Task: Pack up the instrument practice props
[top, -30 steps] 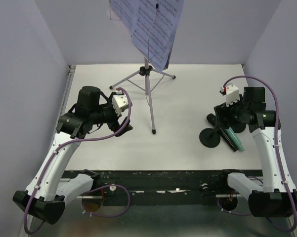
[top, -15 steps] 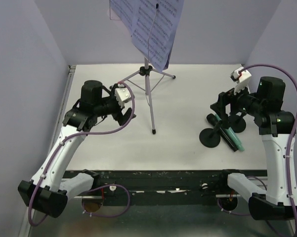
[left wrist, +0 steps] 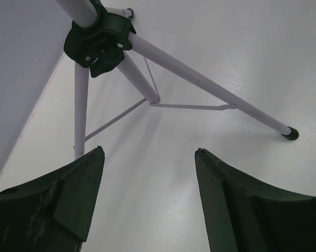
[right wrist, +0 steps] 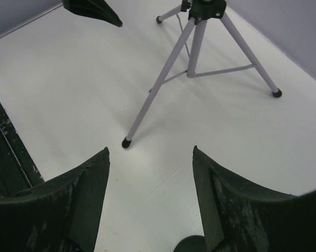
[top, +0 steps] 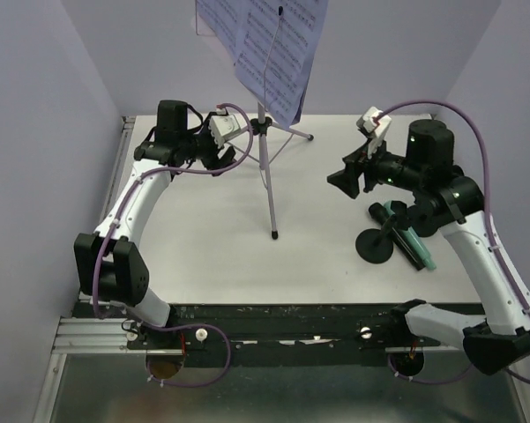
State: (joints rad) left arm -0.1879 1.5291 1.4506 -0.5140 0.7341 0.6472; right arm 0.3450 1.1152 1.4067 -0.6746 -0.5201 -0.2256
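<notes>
The silver tripod pole (top: 265, 167) stands at mid-back of the table, with white sheet-music pages (top: 269, 44) on top of it. My left gripper (top: 232, 152) hangs open just left of the tripod's black hub (left wrist: 97, 42), and nothing is between its fingers (left wrist: 150, 150). My right gripper (top: 342, 181) is open in the air right of the pole, facing the tripod legs (right wrist: 197, 52), and it holds nothing (right wrist: 150, 149). A black round-based clip holder (top: 376, 245) and the teal microphone (top: 416, 245) lie under the right arm.
Lilac walls close in the white table (top: 194, 256) on the left, the back and the right. A black rail (top: 282, 313) runs along the front edge. The tripod's near foot (top: 274, 235) rests mid-table. The tip of the left finger (right wrist: 92, 9) shows in the right wrist view.
Both arms swung toward the stand, and the right one rose. The left gripper went back to the hub. The right gripper went left, away from the holders and the microphone. Both jaws narrowed slightly.
</notes>
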